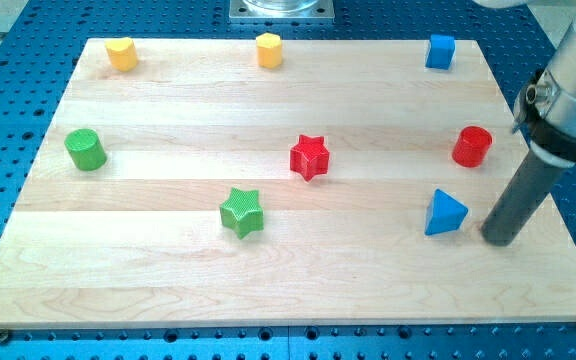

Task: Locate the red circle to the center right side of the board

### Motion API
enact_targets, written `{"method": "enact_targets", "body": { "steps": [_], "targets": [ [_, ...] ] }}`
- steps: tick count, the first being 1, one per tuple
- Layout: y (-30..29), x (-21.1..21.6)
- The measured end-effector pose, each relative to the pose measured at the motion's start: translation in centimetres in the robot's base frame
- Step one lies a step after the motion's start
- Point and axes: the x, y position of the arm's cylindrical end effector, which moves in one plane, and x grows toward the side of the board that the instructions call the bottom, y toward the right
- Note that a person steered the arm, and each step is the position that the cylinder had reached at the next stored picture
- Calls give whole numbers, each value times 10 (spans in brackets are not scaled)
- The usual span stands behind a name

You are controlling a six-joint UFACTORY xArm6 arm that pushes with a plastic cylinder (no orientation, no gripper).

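The red circle [472, 146] is a short red cylinder that stands on the wooden board [168, 270] at the view's right, about mid-height. My tip [500, 240] rests on the board below and a little right of the red circle, well apart from it. The tip is just right of the blue triangle [444, 214], with a small gap between them. The rod rises from the tip toward the view's upper right.
A red star [309, 157] sits near the middle. A green star [241, 212] lies below-left of it. A green cylinder [85, 150] is at the left. Two yellow blocks [120, 54] [269, 49] and a blue cube [440, 51] line the top edge.
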Motion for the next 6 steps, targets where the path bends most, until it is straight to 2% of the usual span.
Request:
{"method": "enact_targets", "body": {
  "steps": [1, 2, 4, 6],
  "targets": [
    [-72, -9],
    [-73, -55],
    [-74, -55],
    [-94, -89]
  ]
}}
